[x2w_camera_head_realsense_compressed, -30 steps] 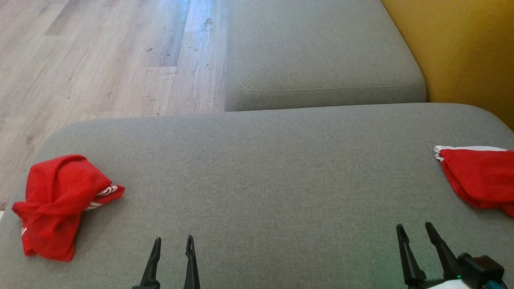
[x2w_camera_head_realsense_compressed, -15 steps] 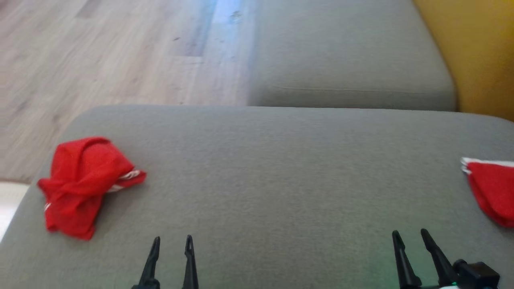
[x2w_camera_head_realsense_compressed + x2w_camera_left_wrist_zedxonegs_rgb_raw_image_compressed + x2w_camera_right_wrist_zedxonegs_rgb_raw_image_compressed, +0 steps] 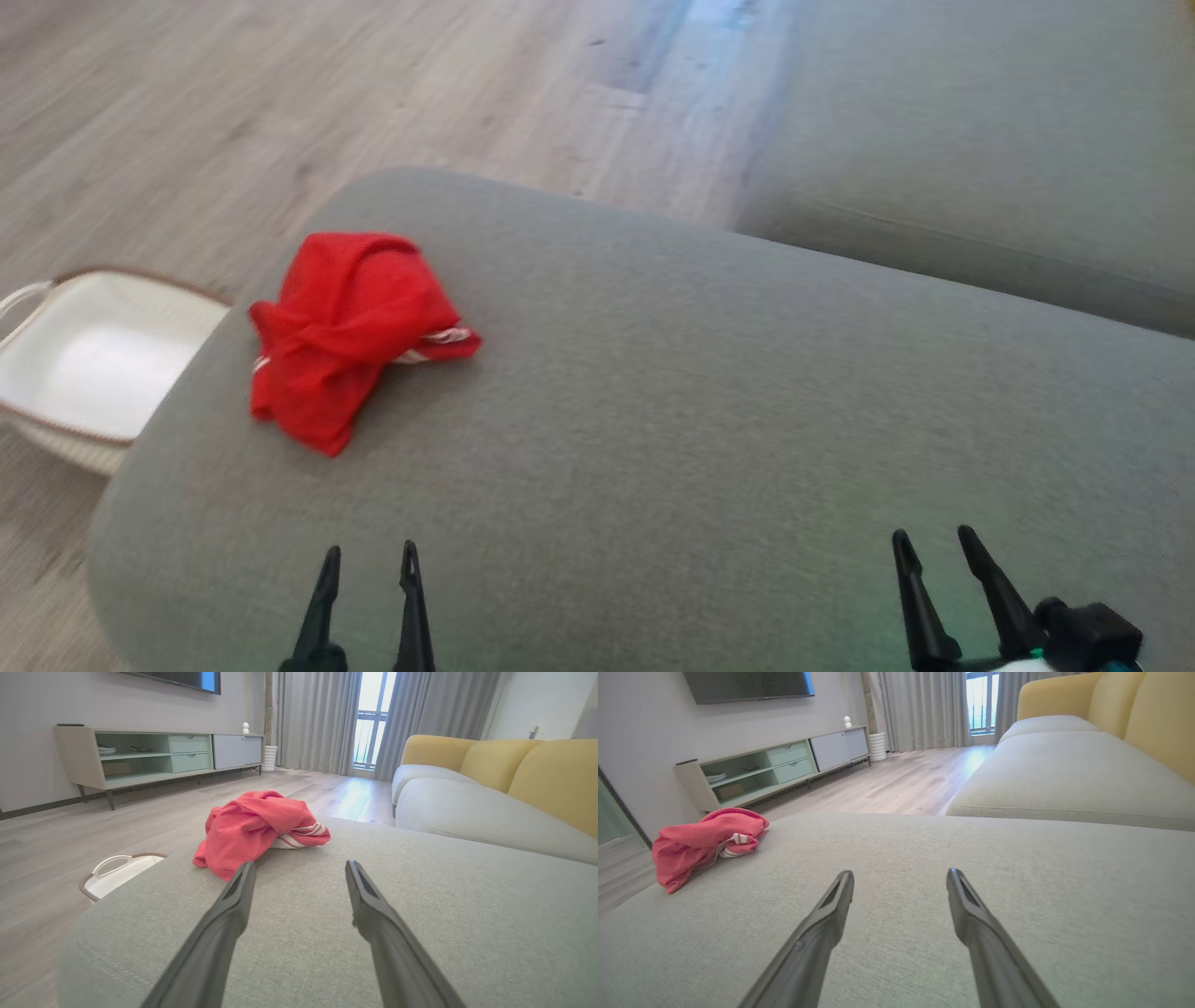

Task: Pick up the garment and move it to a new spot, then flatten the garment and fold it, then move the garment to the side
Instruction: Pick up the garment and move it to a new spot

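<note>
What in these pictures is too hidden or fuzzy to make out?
- Garment, head view: bunched up, so its kind and underside are hidden.
- Basket, head view: partly cut by the left edge and covered by the cushion.
- Shelf items, left wrist view: too small to identify.

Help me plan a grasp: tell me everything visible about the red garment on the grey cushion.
The red garment is thin, soft-looking cloth, bunched into a crumpled heap with twisted folds across it. A white-striped trim pokes out at one side. It is not flattened or folded. It lies near the left end of the grey cushion, resting on the fabric alone; nothing else touches it.
</note>
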